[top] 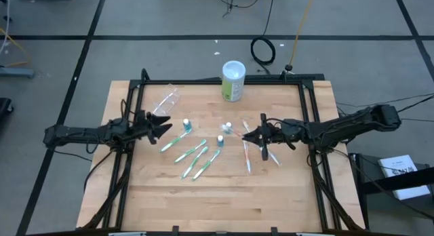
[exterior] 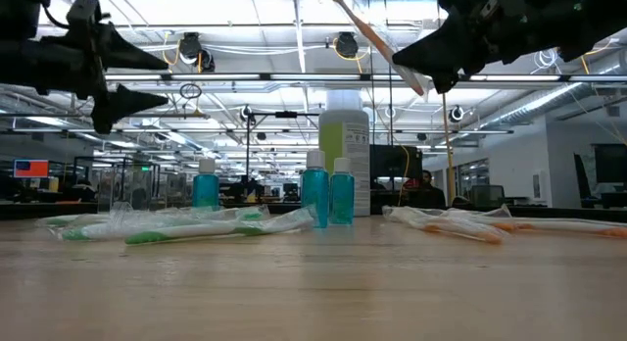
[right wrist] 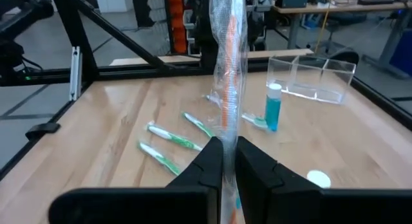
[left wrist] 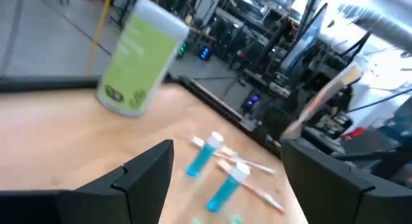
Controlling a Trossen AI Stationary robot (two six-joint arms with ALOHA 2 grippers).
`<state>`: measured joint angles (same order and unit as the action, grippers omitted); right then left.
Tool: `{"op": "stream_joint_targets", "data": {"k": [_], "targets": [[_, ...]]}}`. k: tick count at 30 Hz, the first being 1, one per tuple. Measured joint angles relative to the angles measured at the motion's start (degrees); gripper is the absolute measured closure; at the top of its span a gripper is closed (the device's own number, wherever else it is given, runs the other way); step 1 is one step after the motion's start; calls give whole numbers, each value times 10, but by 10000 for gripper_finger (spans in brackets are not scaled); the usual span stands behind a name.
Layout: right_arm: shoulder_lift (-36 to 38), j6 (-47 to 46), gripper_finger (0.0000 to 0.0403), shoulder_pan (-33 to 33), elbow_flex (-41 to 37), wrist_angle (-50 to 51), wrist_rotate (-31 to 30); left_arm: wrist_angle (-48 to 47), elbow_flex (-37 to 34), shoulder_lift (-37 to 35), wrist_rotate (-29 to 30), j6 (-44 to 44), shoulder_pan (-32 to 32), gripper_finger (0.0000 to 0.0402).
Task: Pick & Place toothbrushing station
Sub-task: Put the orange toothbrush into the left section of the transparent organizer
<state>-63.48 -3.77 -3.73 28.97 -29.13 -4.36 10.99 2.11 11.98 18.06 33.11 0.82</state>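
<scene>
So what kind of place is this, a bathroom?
Not a bathroom: probably a robot lab or workshop. Two robot arms work at a wooden table in a black frame, cables trail on the floor, and screens and benches fill the big room behind.

Canister (top: pixel 233 81) behind tubes (top: pixel 220 139), toothbrushes (top: pixel 192 155), on table (top: pixel 271 195).

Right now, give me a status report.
Right gripper shut on wrapped pinkish toothbrush, lifted. Left gripper open, empty. Clear divided tray upright, nothing blocking.

Teal tubes (exterior: pixel 328 199) (white caps), green-white toothbrushes (top: pixel 193 154)
</scene>
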Motion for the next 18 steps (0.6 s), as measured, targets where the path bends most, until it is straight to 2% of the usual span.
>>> {"op": "stream_joint_targets", "data": {"k": [3, 10, 12, 18], "targets": [[-5, 2, 387, 0, 0, -10, 0, 111, -8, 74, 0, 28, 0, 108], [-25, 16, 387, 0, 0, -54, 0, 441, 7, 297, -30, -170, -51, 108], [-33, 20, 387, 0, 0, -70, 0, 479, 42, 368, -30, -218, -64, 108], [-64, 36, 387, 0, 0, -137, -2, 483, 209, 555, -36, -359, -85, 108]]}}
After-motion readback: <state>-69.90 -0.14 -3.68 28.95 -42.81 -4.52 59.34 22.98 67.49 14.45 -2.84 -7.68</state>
